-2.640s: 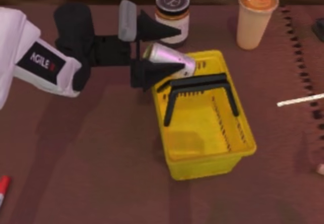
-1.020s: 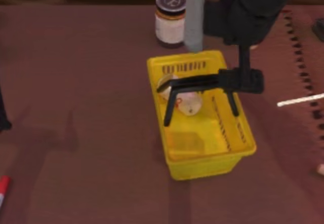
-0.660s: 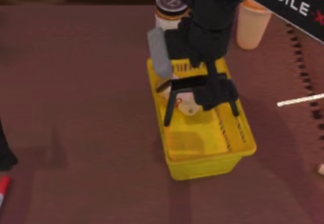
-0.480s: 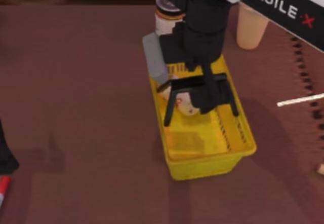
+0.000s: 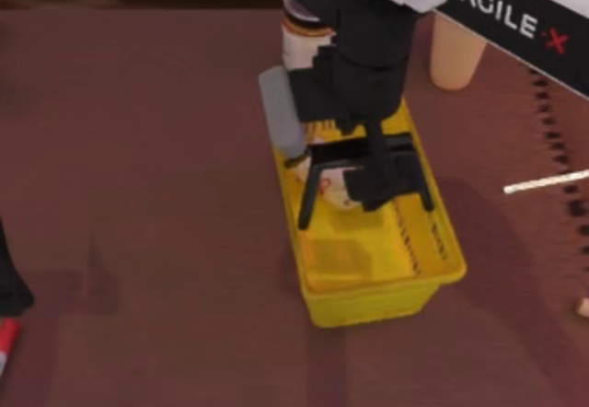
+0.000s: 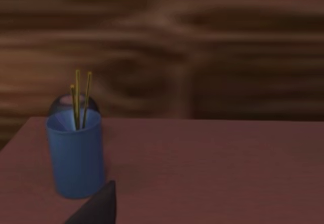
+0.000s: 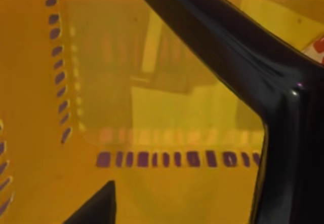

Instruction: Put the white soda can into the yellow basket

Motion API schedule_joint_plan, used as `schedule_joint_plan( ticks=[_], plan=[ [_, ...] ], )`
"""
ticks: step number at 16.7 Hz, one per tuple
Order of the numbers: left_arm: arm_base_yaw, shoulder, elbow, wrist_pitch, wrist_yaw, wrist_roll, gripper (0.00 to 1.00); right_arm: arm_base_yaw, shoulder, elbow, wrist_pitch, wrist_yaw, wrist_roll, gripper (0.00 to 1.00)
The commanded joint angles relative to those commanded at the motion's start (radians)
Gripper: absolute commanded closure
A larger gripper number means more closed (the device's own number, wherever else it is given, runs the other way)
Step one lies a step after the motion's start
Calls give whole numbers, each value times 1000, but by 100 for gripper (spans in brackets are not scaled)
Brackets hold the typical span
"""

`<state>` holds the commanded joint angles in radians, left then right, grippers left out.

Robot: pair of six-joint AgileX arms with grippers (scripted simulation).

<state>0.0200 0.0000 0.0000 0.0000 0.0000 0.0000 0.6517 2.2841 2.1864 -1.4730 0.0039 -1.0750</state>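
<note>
Right gripper (image 5: 373,163) lowered onto yellow basket (image 5: 433,269) handle; white soda can (image 5: 339,186) inside.

White soda can (image 5: 333,184) now in yellow basket (image 5: 433,241); right gripper (image 5: 377,172) over handle

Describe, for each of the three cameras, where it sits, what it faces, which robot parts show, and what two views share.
Top view: above the table, looking down on the yellow basket, the white can inside, and the right arm over it.
Left wrist view: on the left arm, facing a blue cup; one dark fingertip shows.
Right wrist view: on the right arm, looking down into the basket and at its black handle.
Shared: top and right wrist views both show basket and handle.
</note>
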Motion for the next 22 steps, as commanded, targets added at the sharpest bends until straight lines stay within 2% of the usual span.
schedule_joint_plan(
  ticks=[7,20,22],
  plan=[
    [0,0,0,0,0,0,0,2,-9,-67,58,0,2,0],
    [0,0,0,0,0,0,0,2,-9,-67,58,0,2,98],
    [0,0,0,0,0,0,0,2,-9,-67,58,0,2,100]
  ],
)
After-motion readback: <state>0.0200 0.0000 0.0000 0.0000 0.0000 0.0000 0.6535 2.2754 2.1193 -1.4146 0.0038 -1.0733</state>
